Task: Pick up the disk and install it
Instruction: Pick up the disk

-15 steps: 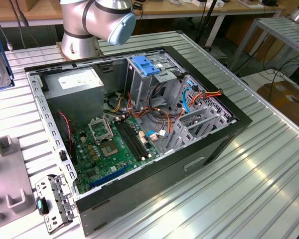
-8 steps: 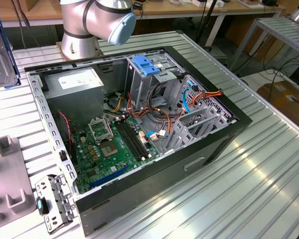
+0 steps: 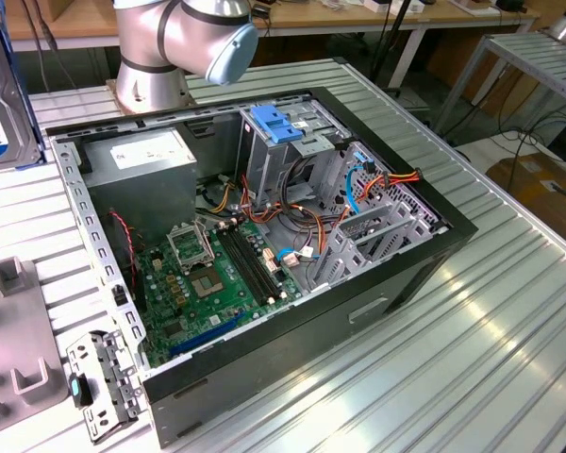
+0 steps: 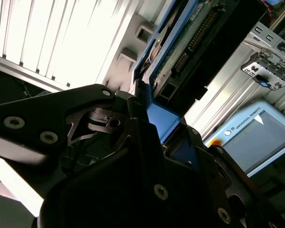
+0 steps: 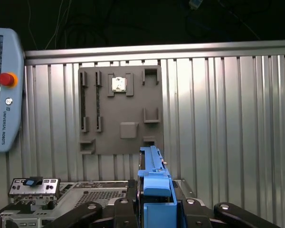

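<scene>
The disk (image 3: 2,94) stands on edge at the exterior view's far left, above the ribbed table: a dark drive with a white label and blue rails. In the first wrist view its blue carrier rail (image 5: 154,183) rises edge-on between the black fingers of my gripper (image 5: 156,209). In the second wrist view the disk (image 4: 194,38) shows its circuit-board side, and its blue end (image 4: 159,116) sits inside the gripper (image 4: 154,130). The gripper is shut on the disk.
The open computer case (image 3: 292,335) lies on the table with its motherboard (image 3: 217,274), cables and a pale-blue plastic plate (image 3: 281,125) over the drive cage. A grey fixture plate (image 5: 121,109), a metal bracket (image 3: 99,377), a teach pendant (image 5: 4,90) and the arm's base (image 3: 170,38) stand around it.
</scene>
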`<state>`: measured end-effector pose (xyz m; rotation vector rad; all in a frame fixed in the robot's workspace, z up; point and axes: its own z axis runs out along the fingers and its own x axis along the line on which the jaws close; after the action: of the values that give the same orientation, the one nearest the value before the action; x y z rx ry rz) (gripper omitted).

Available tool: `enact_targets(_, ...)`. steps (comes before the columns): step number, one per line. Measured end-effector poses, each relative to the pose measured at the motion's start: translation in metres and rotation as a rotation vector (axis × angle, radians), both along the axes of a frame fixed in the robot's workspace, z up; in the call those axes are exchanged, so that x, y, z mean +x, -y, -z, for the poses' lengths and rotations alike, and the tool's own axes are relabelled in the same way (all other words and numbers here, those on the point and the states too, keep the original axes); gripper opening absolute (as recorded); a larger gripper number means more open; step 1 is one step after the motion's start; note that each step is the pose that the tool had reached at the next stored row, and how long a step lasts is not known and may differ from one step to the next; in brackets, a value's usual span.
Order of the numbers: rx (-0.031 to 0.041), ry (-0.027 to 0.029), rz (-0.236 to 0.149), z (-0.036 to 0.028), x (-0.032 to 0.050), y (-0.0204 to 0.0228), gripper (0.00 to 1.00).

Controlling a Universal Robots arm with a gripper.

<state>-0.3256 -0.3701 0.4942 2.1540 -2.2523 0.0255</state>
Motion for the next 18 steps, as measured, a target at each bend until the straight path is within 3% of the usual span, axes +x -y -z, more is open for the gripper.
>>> enact_targets(18,0.0000,0.0000,0.000,0.0000,0.0362,0.0001,0.37)
